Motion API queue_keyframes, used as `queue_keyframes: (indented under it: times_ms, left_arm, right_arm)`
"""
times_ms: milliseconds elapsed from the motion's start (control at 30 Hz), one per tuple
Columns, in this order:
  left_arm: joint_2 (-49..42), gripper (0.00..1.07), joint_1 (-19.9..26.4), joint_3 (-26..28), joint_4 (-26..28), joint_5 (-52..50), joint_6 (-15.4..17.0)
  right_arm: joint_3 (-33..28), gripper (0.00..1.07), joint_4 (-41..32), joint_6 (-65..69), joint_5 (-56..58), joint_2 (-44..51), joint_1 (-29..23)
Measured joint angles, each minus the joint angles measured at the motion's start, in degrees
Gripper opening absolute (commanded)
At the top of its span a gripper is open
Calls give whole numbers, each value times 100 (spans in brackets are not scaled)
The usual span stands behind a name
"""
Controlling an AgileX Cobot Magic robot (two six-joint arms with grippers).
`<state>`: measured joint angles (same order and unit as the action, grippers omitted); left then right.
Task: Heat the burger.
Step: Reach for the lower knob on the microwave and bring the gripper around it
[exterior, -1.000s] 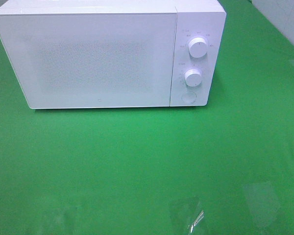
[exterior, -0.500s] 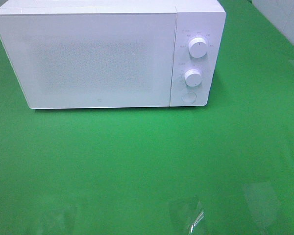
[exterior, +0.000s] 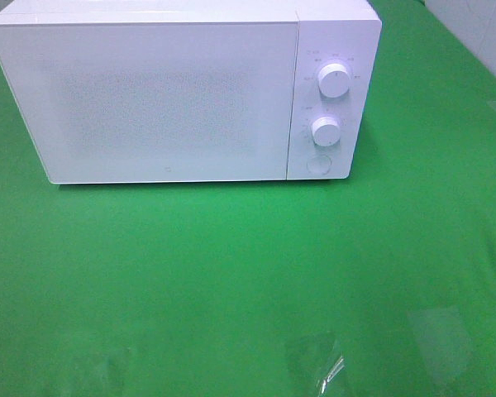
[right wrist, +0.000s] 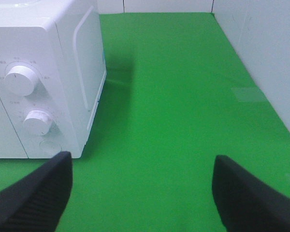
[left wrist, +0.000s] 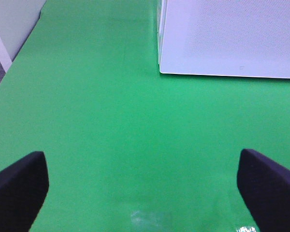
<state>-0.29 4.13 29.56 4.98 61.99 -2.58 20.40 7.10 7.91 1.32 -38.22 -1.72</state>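
Only the wrist views catch the pincers: left pincer (left wrist: 142, 159) spread wide, right pincer (right wrist: 142, 162) open too, both empty above the green table (exterior: 231, 273), aimed at the microwave (exterior: 149, 99). The high view shows neither arm. Farther back, the microwave's door (exterior: 157, 103) is shut beside two knobs (exterior: 335, 80); the burger shows in no view.

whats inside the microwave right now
The microwave has its door shut, and the white dotted panel shows nothing through it, so the inside is hidden. No burger appears in any view; whether one sits inside cannot be told.
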Motion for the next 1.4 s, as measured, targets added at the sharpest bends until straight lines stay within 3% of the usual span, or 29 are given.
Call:
queue_keyframes:
  times_ms: [500, 900, 1100, 1233, 1300, 1367, 1400]
  left_arm:
    - [0, 98, 0, 0, 0, 0, 0]
    - [0, 98, 0, 0, 0, 0, 0]
    - [0, 98, 0, 0, 0, 0, 0]
    - [0, 98, 0, 0, 0, 0, 0]
    - [0, 98, 0, 0, 0, 0, 0]
    - [0, 98, 0, 0, 0, 0, 0]
    - [0, 98, 0, 0, 0, 0, 0]
  right_arm:
    - [0, 75, -34, 258, -2097, -1799, 0]
    - [0, 75, -195, -29, -2928, -2859, 0]
    - [-160, 75, -819, -510, -3684, -3340, -34]
    - [-430, 75, -1896, -1438, -4733, -3730, -699]
    - [-430, 75, -1896, -1438, -4733, -3730, -699]
    - [-458, 75, -2756, -2235, -5403, -4079, -1364]
    - [-458, 75, -2756, -2235, -5403, -4079, -1364]
